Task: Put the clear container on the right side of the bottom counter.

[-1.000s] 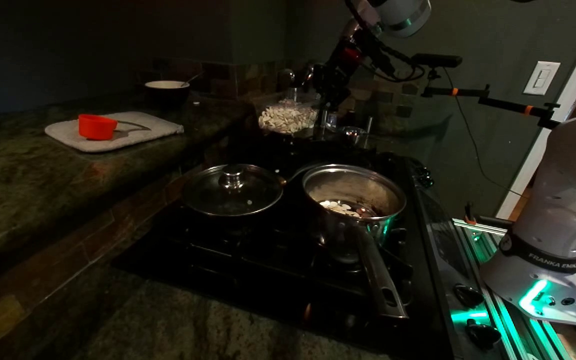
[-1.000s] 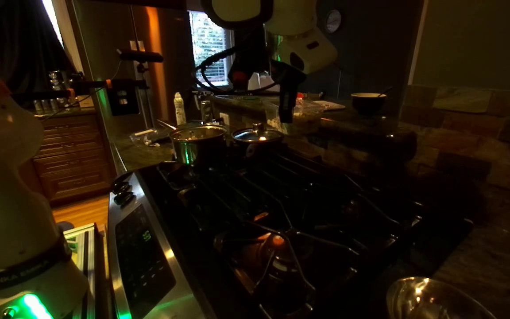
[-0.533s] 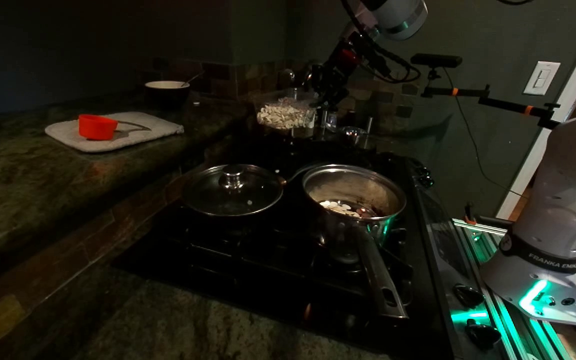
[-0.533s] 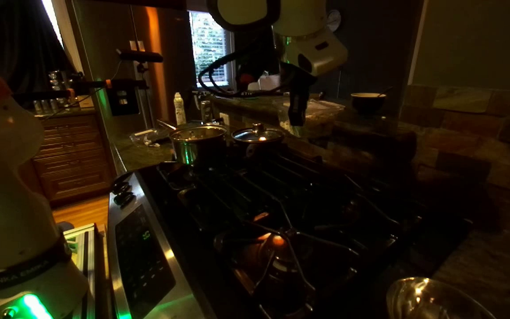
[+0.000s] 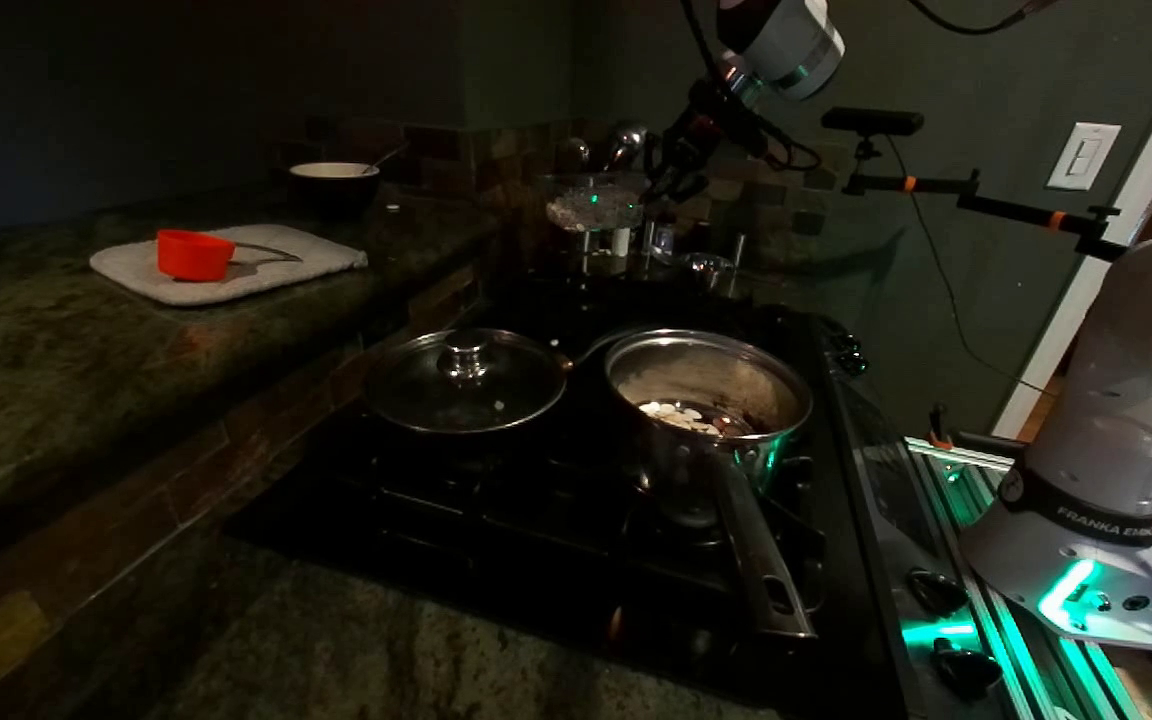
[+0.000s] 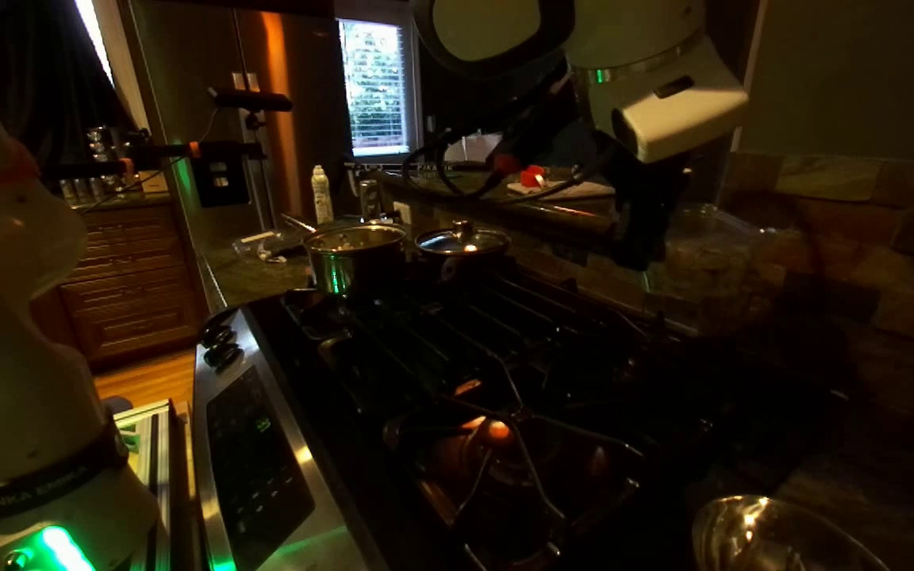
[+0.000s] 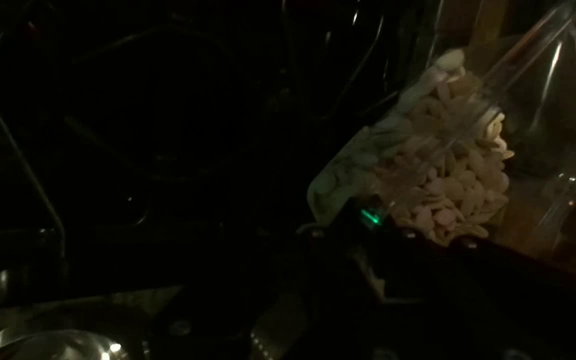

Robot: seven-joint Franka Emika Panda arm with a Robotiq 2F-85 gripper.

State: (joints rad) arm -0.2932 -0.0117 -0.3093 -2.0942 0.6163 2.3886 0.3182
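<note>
The clear container [image 5: 593, 208], a see-through tub with pale beige flat pieces inside, is off any surface near the tiled wall. In an exterior view it shows dimly [image 6: 707, 262] beside the gripper. In the wrist view its contents [image 7: 448, 175] lie just past the fingertips. My gripper [image 7: 368, 212] is shut on the container's wall; in an exterior view the dark gripper [image 5: 658, 192] meets its side. The fingers are very dark and the exact grip is partly hidden. The bottom counter [image 5: 416, 655] shows in front of the cooktop, and dimly past the cooktop's right end [image 6: 846, 476].
A steel pot [image 5: 706, 370] and a lidded pan [image 5: 466, 385] stand on the black cooktop [image 6: 457, 341]. A shiny bowl [image 6: 774, 535] sits on the counter. The higher ledge [image 5: 46, 350] holds a white board [image 5: 286, 285] with a red cup [image 5: 194, 255] and a white-rimmed bowl [image 5: 334, 180].
My gripper has carried the container from near the ledge toward the tiled wall, rightward in an exterior view. The arm followed. The pots and other things have stayed put.
</note>
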